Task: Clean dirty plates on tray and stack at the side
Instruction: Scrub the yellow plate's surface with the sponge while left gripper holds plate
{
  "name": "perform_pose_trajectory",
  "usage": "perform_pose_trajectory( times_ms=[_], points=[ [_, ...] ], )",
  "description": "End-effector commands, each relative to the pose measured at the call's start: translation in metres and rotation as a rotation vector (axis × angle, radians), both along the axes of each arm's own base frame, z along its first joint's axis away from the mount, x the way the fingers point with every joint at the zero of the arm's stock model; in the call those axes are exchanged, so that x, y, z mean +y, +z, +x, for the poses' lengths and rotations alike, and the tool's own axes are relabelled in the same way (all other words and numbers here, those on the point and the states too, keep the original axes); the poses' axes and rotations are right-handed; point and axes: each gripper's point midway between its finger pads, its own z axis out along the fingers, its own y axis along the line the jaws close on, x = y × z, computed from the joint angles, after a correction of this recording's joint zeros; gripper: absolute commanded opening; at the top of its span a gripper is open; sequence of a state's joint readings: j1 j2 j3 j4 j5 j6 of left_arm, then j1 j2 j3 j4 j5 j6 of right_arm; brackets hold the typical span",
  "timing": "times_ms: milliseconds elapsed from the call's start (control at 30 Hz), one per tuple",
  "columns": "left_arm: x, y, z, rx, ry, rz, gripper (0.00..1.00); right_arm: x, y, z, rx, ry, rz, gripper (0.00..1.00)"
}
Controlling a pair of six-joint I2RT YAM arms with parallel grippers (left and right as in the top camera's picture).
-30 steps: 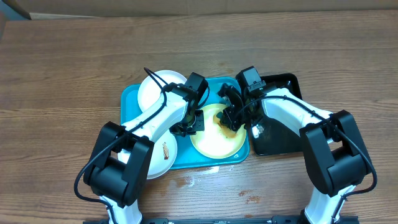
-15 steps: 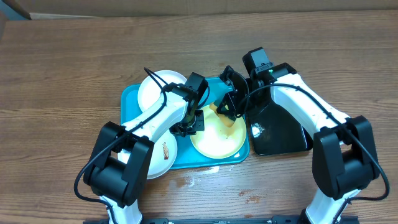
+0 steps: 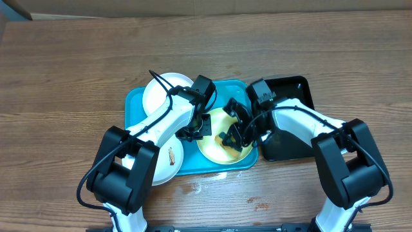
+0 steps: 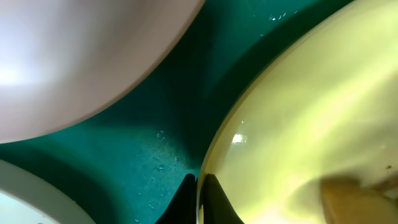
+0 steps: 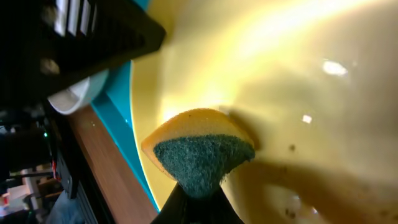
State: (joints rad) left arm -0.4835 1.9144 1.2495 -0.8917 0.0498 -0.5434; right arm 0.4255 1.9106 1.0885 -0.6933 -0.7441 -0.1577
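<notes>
The left pincer [image 4: 198, 184] is closed tight on the rim of the yellow-green plate [image 3: 215, 149], which lies in the right half of the turquoise tray [image 3: 133, 113] on the bench [image 3: 64, 64]; the right pincer [image 5: 198, 194] is clamped on a yellow sponge [image 5: 202, 149], green scouring side outward, pressed onto that plate's brown-smeared surface. One white plate [image 3: 161, 96] sits at the tray's far left corner; another white plate [image 3: 174, 154], streaked brown, overhangs its near left edge; a black tray [image 3: 283, 145] lies just right.
</notes>
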Motion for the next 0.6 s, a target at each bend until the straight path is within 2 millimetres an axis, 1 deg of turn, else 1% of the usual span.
perform_pose_trajectory(
  times_ms=[0, 67, 200, 433, 567],
  points=[
    [0.001, -0.005, -0.003, 0.016, -0.003, 0.004, 0.04, 0.003, 0.011, 0.002, -0.018, 0.002, 0.046, 0.04],
    [0.001, -0.005, -0.003, 0.016, -0.003, 0.004, 0.04, 0.001, 0.009, 0.004, -0.022, -0.003, 0.034, 0.04],
    [0.002, -0.005, -0.004, 0.019, -0.003, 0.006, 0.04, -0.011, -0.004, 0.010, -0.060, -0.016, -0.063, 0.04],
    [0.002, -0.005, -0.003, 0.019, -0.003, 0.006, 0.04, -0.020, -0.014, 0.015, -0.091, -0.025, -0.128, 0.04],
    [0.002, -0.005, -0.004, 0.019, -0.003, 0.007, 0.04, -0.031, -0.020, 0.026, -0.132, -0.052, -0.181, 0.04]
  ],
)
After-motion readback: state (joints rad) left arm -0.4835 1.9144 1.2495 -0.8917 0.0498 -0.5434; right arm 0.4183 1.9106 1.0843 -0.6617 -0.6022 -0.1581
